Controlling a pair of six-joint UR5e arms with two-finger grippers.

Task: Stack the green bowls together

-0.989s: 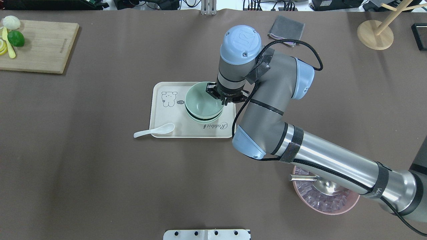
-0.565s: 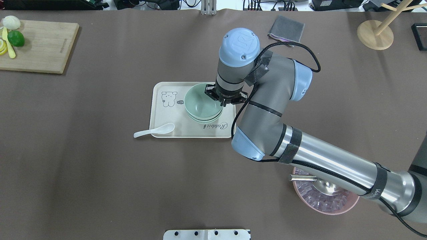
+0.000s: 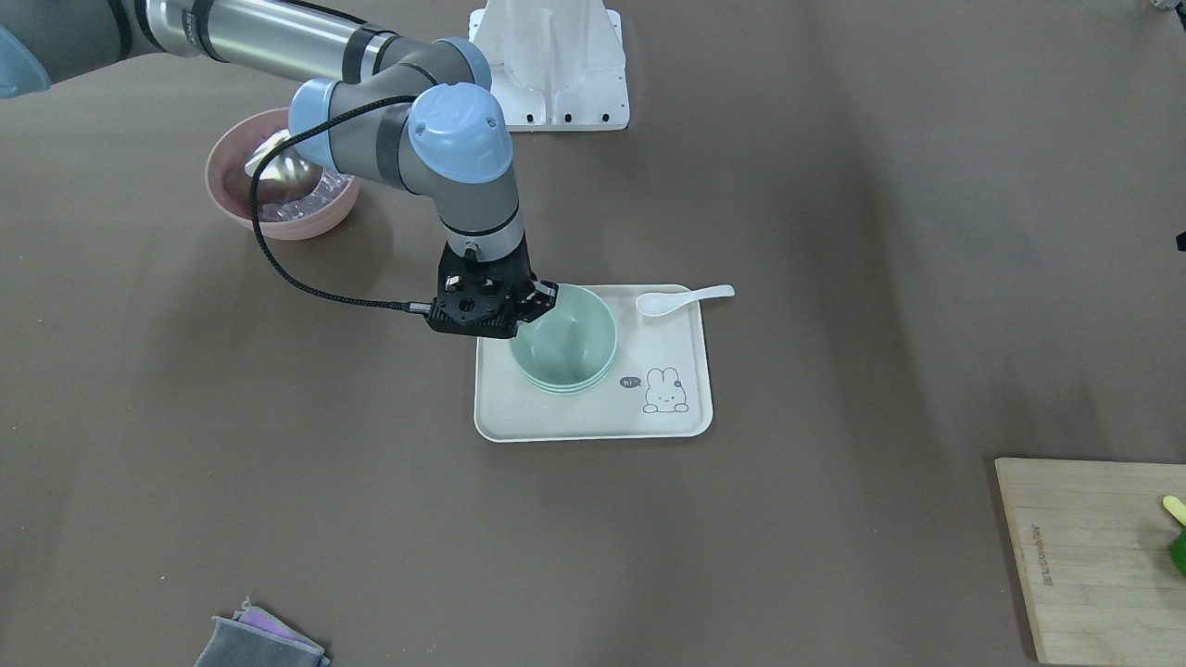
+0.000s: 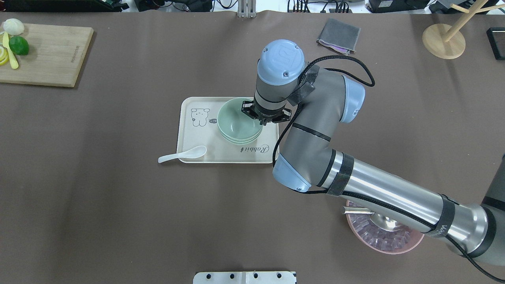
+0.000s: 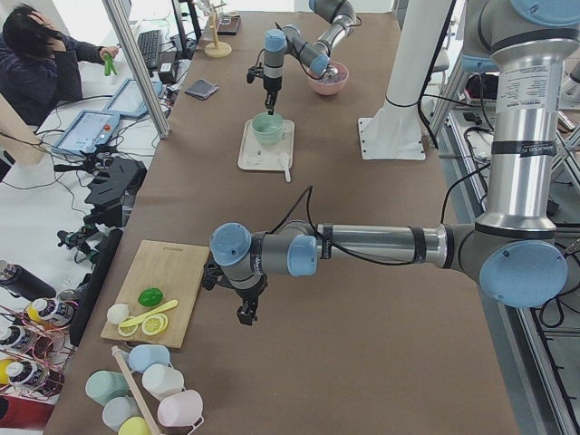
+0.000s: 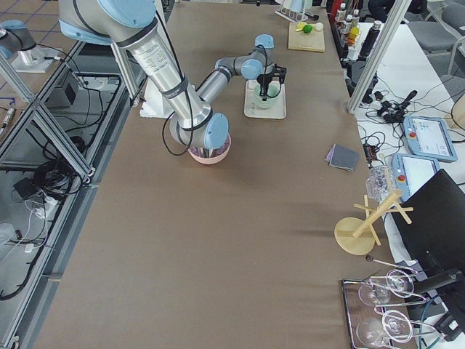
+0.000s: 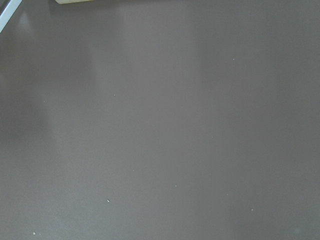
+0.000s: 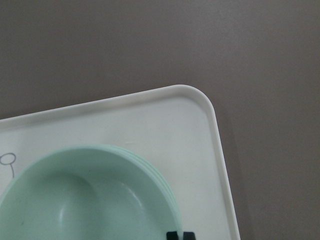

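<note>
Overhead exterior view, and the right pincer (image 4: 265, 117) is down at the edge of the small pale mint-green round bowls (image 4: 236, 122). They are nested one inside another, three rims showing. The stack sits just beside the pincer and partly under it, on the side away from its arm, on a cream rectangular tray (image 4: 197, 152) printed with a rabbit drawing.

The right wrist camera shows two black fingertips (image 8: 173, 235) right at the top bowl's rim. They are cut off by the bottom edge, so I cannot tell whether they are clamped on the rim or loose.

Past the bowls from the pincer, a white ceramic soup spoon (image 4: 182, 154) lies with its scoop on the tray's near edge and its handle out on the brown table (image 4: 118, 205). Well behind the pincer, under the forearm, is a larger pink bowl (image 4: 394, 240) holding a metal scoop (image 4: 371, 215); the arm hides part of it. A folded grey cloth (image 4: 339, 35) lies beyond the pincer on the far side, well apart. A wooden cutting board (image 4: 47, 55) carrying a green lime (image 4: 19, 45) is far off past the tray.

Over to the left pincer (image 5: 246, 314): it shows only in the exterior left view, well above bare table beside that cutting board. It is spread wide open.
</note>
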